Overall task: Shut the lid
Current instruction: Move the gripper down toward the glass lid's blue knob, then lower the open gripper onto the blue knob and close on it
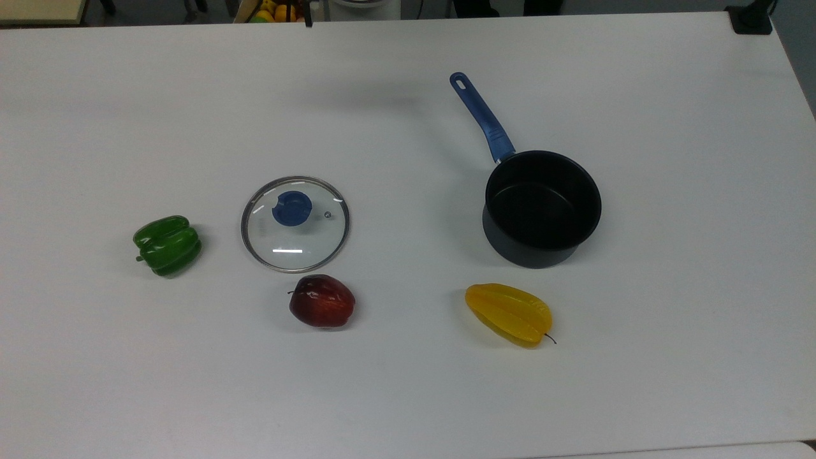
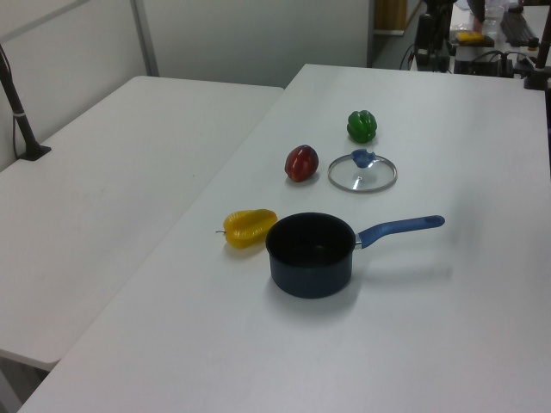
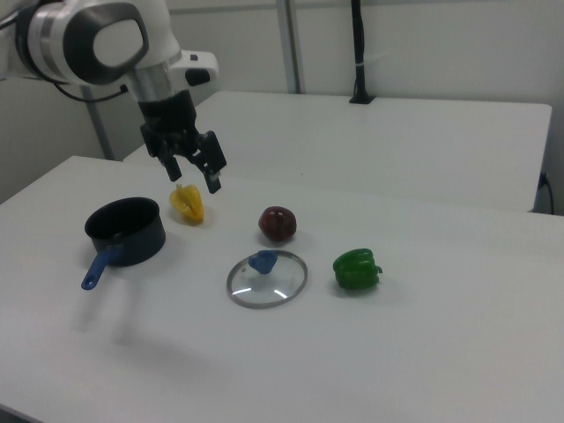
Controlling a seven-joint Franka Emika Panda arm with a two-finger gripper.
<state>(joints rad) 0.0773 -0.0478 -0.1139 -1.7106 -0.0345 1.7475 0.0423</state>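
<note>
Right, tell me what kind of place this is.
Probably a robotics lab staged as a kitchen test, not a real kitchen: a robot arm's gripper hangs above plain white tables, where a lid, a saucepan and glossy, likely fake produce such as a green pepper are spread out.

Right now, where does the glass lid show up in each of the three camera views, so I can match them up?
Top view: the lid lies flat, left of centre, between the green pepper and the saucepan.
Left view: upper middle, beyond the saucepan's blue handle.
Right view: lower middle, on the table in front of the red apple.
Shared landmark: the red apple sits right beside the lid in every view.
</note>
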